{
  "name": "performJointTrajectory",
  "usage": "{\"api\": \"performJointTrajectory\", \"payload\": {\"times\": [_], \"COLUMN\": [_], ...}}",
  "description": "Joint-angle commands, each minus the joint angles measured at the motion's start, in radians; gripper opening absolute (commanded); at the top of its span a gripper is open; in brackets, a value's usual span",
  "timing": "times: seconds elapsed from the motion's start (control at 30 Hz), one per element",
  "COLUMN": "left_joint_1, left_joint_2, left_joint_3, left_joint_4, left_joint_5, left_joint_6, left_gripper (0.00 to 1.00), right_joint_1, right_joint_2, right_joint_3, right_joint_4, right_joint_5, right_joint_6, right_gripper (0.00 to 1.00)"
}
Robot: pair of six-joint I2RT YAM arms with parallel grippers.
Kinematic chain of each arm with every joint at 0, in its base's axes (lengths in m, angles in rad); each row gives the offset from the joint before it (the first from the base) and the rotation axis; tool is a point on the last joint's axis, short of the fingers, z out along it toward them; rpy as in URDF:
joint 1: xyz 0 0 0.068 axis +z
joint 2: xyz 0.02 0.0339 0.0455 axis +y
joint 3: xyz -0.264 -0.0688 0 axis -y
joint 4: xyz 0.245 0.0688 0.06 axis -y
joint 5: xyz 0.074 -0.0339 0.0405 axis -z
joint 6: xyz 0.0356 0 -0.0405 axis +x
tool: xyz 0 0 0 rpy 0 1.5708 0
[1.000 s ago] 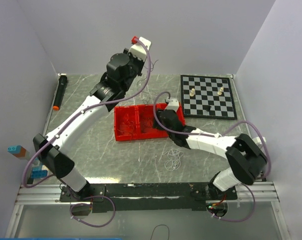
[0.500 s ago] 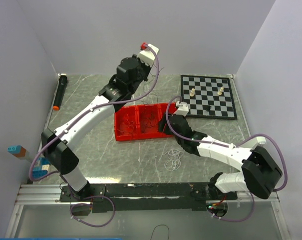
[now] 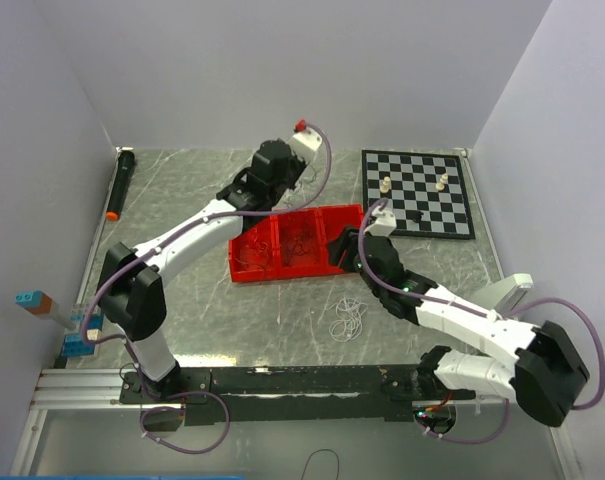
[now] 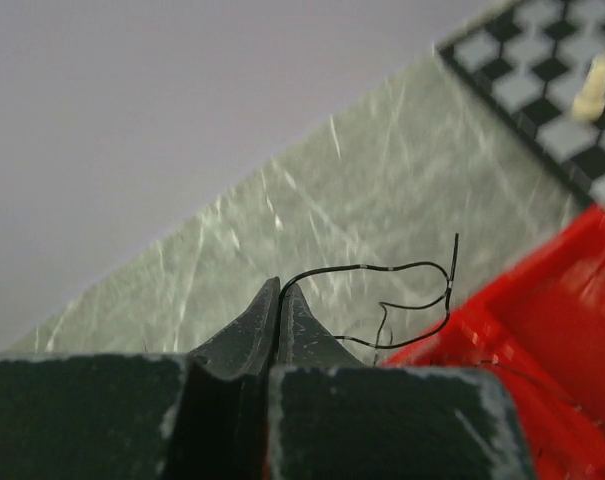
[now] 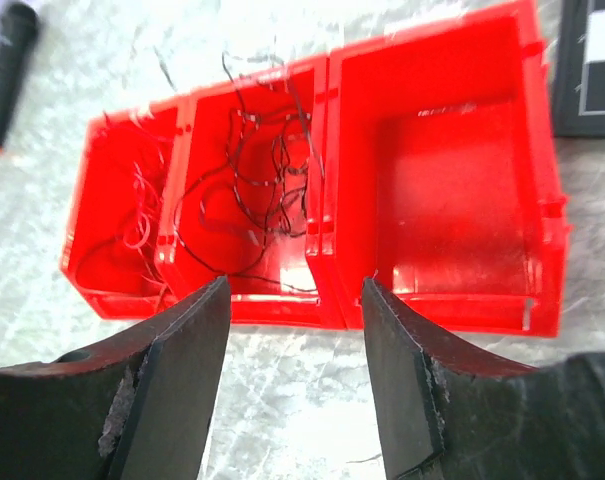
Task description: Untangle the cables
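Note:
My left gripper (image 4: 279,290) is shut on a thin black cable (image 4: 402,268), which loops out to the right above the far edge of the red tray (image 4: 542,330). In the top view this gripper (image 3: 297,190) hangs just behind the tray (image 3: 244,270). My right gripper (image 5: 294,300) is open and empty, well above the table at the tray's right end. Its middle compartment holds tangled black cables (image 5: 262,170) and its left one holds pale cables (image 5: 137,210). The right compartment (image 5: 452,190) is bare. A loose bunch of white cables (image 3: 347,318) lies on the table in front of the tray.
A chessboard (image 3: 419,192) with a few pieces lies at the back right. A black marker with an orange tip (image 3: 119,185) lies at the back left. Coloured blocks (image 3: 37,302) sit off the table's left edge. Walls close in the left, back and right.
My left gripper has moved right and down toward the tray's far edge with the black cable. My right gripper has risen a little and shifted slightly right, with its elbow swung right.

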State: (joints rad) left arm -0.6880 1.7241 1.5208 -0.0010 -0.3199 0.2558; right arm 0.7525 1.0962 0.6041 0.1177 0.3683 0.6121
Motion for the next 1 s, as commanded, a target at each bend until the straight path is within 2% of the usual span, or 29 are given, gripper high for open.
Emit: {"api": "performJointTrajectory", "payload": {"times": [0.0, 0.33, 0.6, 0.7, 0.97], "left_joint_1": [0.002, 0.004, -0.013, -0.039, -0.071], "left_joint_2": [-0.038, -0.133, -0.138, -0.101, 0.061], "left_joint_3": [-0.082, -0.234, -0.329, -0.315, -0.192], "left_joint_4": [0.055, 0.045, 0.029, 0.010, -0.086], "left_joint_5": [-0.005, 0.041, 0.096, 0.123, 0.143], "left_joint_6": [0.034, 0.088, 0.229, 0.258, 0.212], "left_gripper": [0.01, 0.01, 0.01, 0.01, 0.01], "right_joint_1": [-0.034, -0.071, -0.073, -0.074, -0.085], "right_joint_2": [-0.078, 0.016, 0.028, 0.022, -0.012], "right_joint_3": [-0.043, 0.034, 0.025, 0.019, -0.003], "right_joint_4": [0.066, 0.031, 0.025, 0.027, 0.007], "right_joint_5": [-0.015, -0.046, -0.049, -0.046, -0.026], "right_joint_6": [-0.008, 0.021, 0.046, 0.052, 0.052], "right_gripper": [0.62, 0.51, 0.44, 0.43, 0.42]}}
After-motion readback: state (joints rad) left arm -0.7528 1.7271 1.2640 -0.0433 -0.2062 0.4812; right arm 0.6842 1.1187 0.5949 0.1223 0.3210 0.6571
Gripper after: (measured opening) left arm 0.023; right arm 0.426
